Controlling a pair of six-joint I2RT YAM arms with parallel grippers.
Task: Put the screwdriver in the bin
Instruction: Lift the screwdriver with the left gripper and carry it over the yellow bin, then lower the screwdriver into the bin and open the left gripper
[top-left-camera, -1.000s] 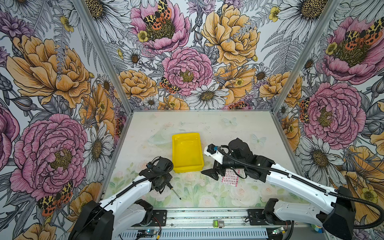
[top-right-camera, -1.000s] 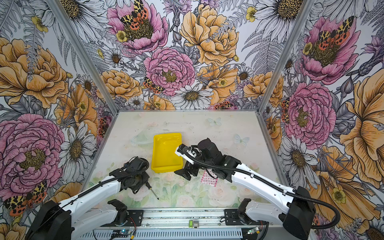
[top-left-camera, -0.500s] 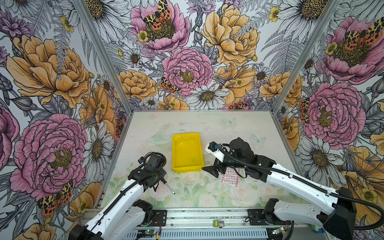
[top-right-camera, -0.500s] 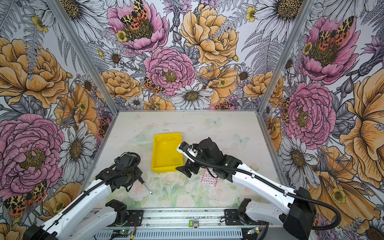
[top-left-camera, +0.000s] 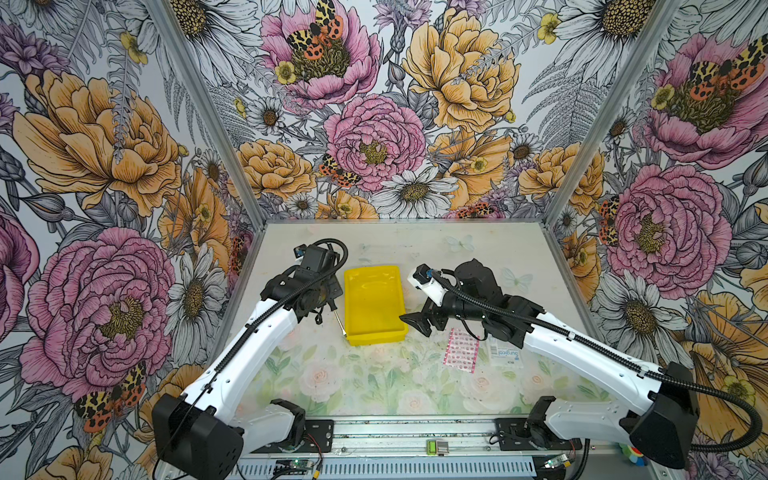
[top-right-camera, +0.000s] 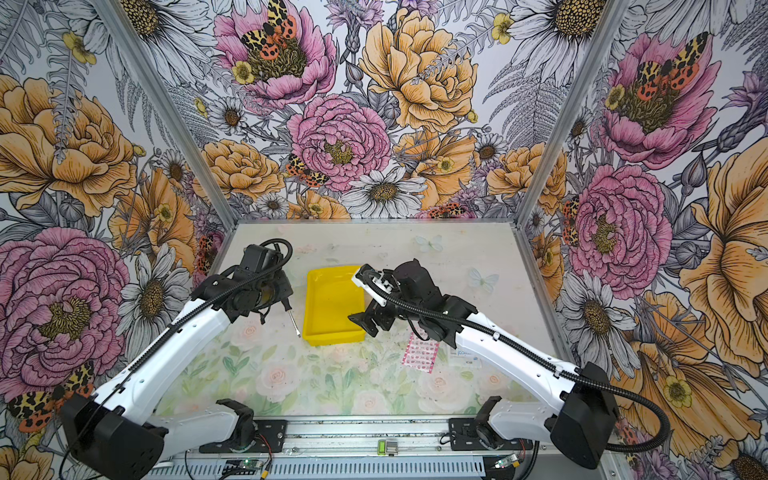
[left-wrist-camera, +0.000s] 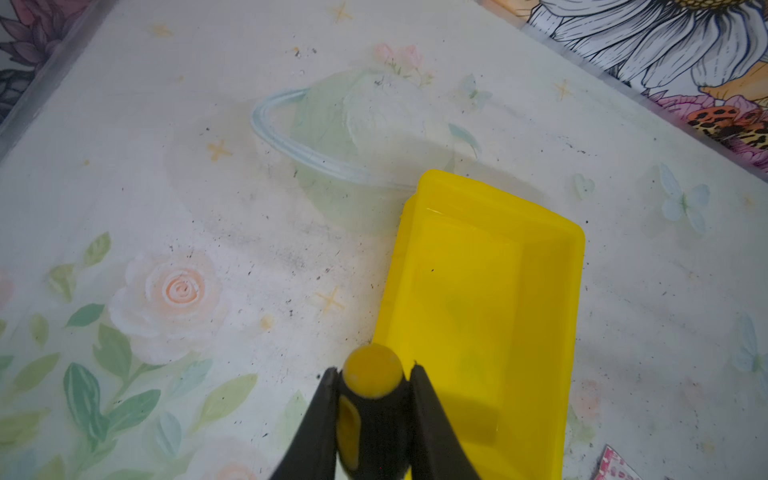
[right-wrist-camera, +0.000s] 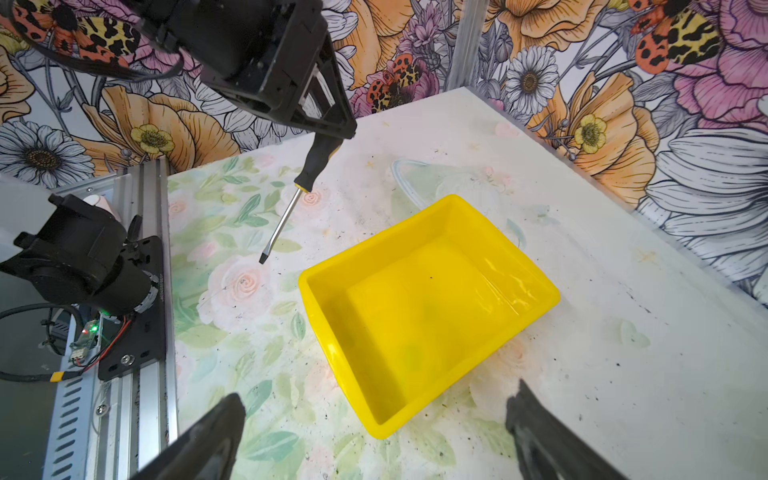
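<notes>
Yellow bin (top-left-camera: 374, 303): glossy bright plastic, a shallow rectangle with rounded corners, a rolled rim and low walls. It sits flat on the middle of the table with its floor bare.
Steel-shafted screwdriver (right-wrist-camera: 291, 203): slim, with a black handle that has a yellow inlay and a domed yellow end cap (left-wrist-camera: 372, 372). The thin bright shaft ends in a flat dark tip. It hangs tilted with the tip lowest, over the mat just beside the bin's left long wall and outside it.
Matte left gripper (left-wrist-camera: 372, 370): black tapered fingers pinched tight on the screwdriver handle just under the cap, one on each side.
Matte right gripper (right-wrist-camera: 376, 399): black jaws spread wide, holding nothing, close to the bin's near right corner. It does not touch the bin.
Printed mat (top-left-camera: 374, 382): pale, with soft roses and green leaves, speckled with dark grit.
Flat pink sachet (top-left-camera: 461, 351): dotted pattern, lying on the mat to the right of the bin. It is just beside a white packet (top-left-camera: 505, 353) with blue print.
</notes>
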